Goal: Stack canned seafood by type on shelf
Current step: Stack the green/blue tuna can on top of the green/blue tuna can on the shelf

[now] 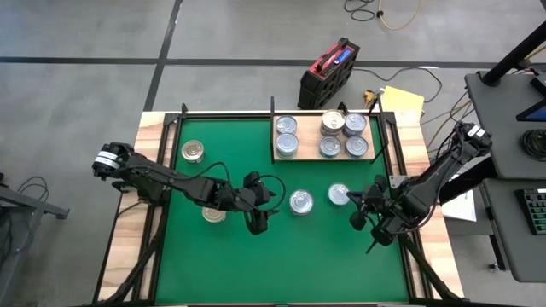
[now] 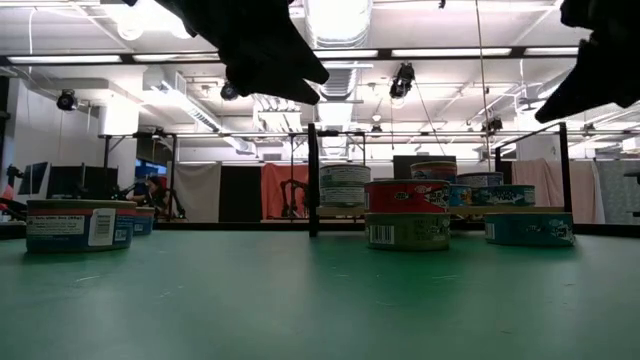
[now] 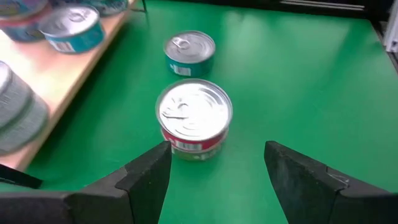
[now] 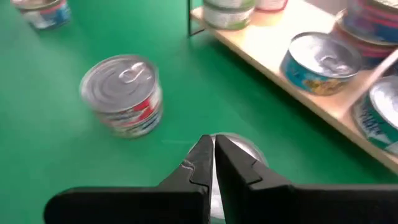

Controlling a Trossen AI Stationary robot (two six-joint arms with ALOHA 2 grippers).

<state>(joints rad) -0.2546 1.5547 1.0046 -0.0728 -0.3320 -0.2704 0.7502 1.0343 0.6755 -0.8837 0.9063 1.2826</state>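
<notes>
The left gripper [image 3: 214, 180] hovers with fingers spread wide, empty; the red-labelled tin [image 3: 194, 119] sits just ahead, centred between them. Best lower while advancing, straddle its sides, then close. The right gripper [image 4: 213, 163] waits with fingers pressed together.

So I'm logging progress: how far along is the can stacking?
Partly done: about nine cans sit on the shelf. Nothing is held; the open left gripper faces a loose can, and the right gripper is shut. Five stay on the mat.
</notes>
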